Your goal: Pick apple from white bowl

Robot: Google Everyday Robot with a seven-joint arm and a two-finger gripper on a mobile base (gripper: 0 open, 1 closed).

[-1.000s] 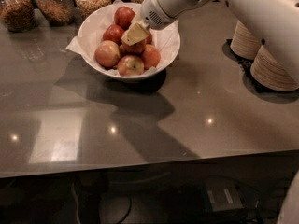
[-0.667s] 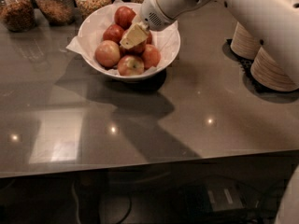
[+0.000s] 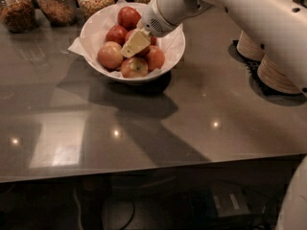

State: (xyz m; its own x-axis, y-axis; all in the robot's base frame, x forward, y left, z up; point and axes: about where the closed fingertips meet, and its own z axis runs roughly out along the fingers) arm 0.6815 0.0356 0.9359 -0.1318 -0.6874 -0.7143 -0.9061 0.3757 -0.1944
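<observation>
The pale yellow hand (image 3: 135,43) on the end of the arm has dipped a tiny bit lower into the bowl than it was a moment ago. Nothing else has moved.

The big, shiny, dark grey worktop (image 3: 192,119) carries everything. The fat white robot arm (image 3: 249,13) comes in from the top right and reaches across to the bowl. The wide, round, shiny white bowl (image 3: 175,47) sits near the back of the worktop, with crumpled white paper (image 3: 79,46) inside it that pokes out on the left. Two stacks of tan throwaway bowls (image 3: 276,73) stand off to the right. Glass jars of brown bits (image 3: 57,4) line the back edge.

Red apples are piled in the bowl. The red apple with yellow streaks and a dark stem dimple (image 3: 135,67) lies at the front of the pile. The hand is over the middle of the pile, just behind this apple. The hand is part open, but I cannot tell if it has hold of anything.
</observation>
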